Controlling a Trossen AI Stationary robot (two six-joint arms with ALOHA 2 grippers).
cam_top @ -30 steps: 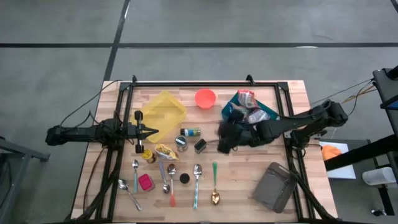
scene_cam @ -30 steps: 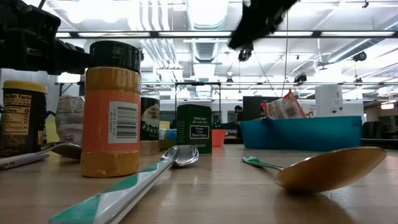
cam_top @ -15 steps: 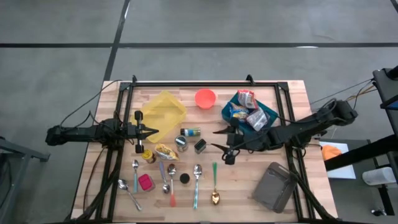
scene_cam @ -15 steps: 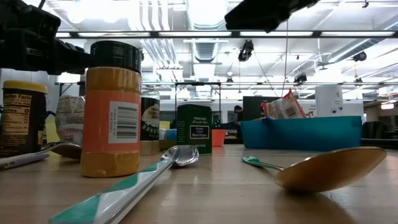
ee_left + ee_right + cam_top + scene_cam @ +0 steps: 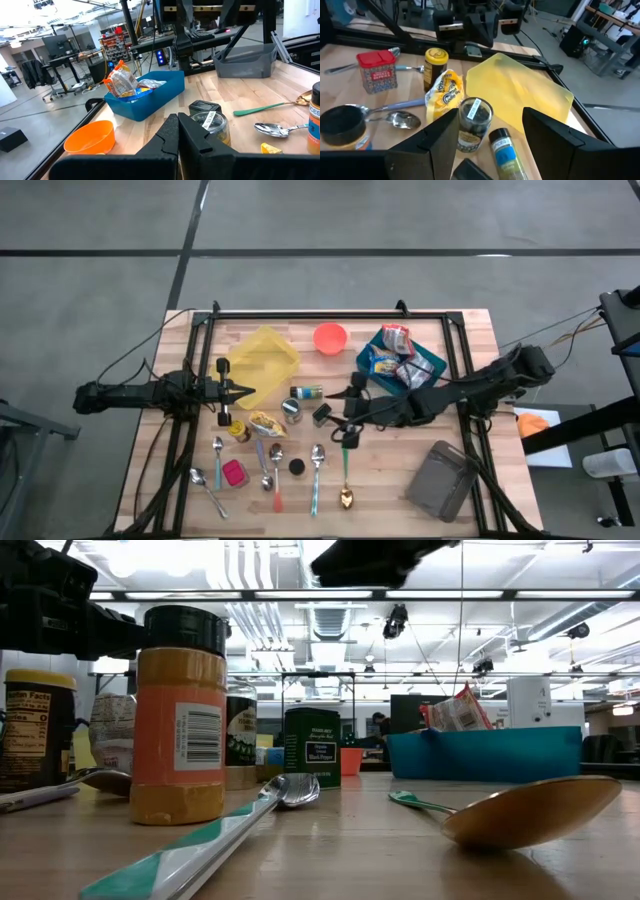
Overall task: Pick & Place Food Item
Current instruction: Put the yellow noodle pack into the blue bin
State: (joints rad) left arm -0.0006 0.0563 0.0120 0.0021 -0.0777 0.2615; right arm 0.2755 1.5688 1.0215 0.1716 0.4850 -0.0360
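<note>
Since half a second ago, right end effector (image 5: pixel 345 412) has travelled from the blue bin (image 5: pixel 432 367) toward counter centre, fingers spread and empty, above the small dark tin. Crowded jars (image 5: pixel 291 411) may topple. Left end effector (image 5: pixel 246 392) waits pressed together.

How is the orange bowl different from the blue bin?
The orange bowl is round and looks empty; the blue bin has straight sides and holds snack packets. The bowl is smaller than the bin. The bowl sits near the table's far edge, the bin beside it toward the right arm. Both rest open-topped on the wooden table.
</note>
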